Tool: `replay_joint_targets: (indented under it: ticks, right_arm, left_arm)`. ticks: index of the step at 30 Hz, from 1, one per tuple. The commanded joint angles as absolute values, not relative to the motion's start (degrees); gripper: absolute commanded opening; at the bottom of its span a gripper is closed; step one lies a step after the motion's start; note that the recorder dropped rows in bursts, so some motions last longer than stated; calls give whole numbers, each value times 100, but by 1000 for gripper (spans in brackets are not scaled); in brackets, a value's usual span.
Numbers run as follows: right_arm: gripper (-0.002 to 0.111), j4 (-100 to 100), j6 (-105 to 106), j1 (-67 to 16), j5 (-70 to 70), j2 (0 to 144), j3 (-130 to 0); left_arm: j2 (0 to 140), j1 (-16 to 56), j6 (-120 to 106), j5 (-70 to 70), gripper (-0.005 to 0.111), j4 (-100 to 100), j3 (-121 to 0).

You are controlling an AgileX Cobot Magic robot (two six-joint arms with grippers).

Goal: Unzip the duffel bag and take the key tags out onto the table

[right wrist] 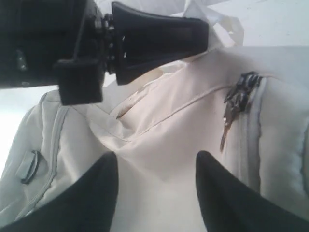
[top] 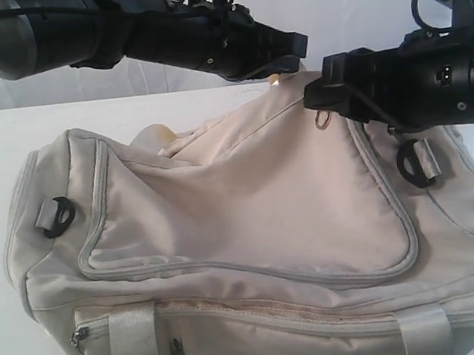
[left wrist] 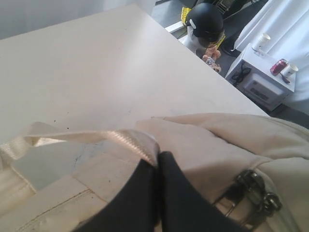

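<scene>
Two black arms meet above the large cream-white fabric duffel bag (top: pixel 247 193), which lies on its side on the plain white table (top: pixel 129 108) and fills most of the exterior view.

The left arm enters from the upper left of that view and slopes down toward the upper centre. The left gripper (left wrist: pixel 157 157) has its fingers pressed together, pinching the duffel bag by its cream webbing strap (left wrist: pixel 96 137). The fabric below the gripper rises to a peak at the top edge of the bag.

The right arm enters level from the right edge. The right gripper (right wrist: pixel 157 193) has its fingers spread apart, and nothing lies between them. It hangs just above the bag's top panel, near the left gripper.

The cluster of dark metal zipper pulls (right wrist: pixel 241 92) sits on the grey-piped seam just beside the right gripper, and the zipper is closed there.
</scene>
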State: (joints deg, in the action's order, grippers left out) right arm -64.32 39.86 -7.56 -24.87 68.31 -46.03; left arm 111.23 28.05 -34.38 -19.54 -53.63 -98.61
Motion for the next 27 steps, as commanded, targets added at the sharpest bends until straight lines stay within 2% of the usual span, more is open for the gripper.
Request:
replay_joint_targets:
  ticks: [1, 20, 23, 27]
  right_arm:
    - [47, -6524, 4080, -755, -2129, 7143, -4622]
    - [46, -6768, 4310, -755, -1796, 8259, -5070]
    - [36, -6768, 4297, -755, -1665, 8344, -5070]
    - [17, -6768, 4179, -755, -1615, 8426, -5070]
  left_arm:
    - [10955, 2809, -3280, -2106, 0, -5539, -9940]
    - [10790, 2809, -3291, -2257, 0, -5505, -9940]
    - [10780, 2809, -3301, -2257, 0, -5478, -9940]
    - [10780, 2809, -3301, -2268, 0, -5478, -9940]
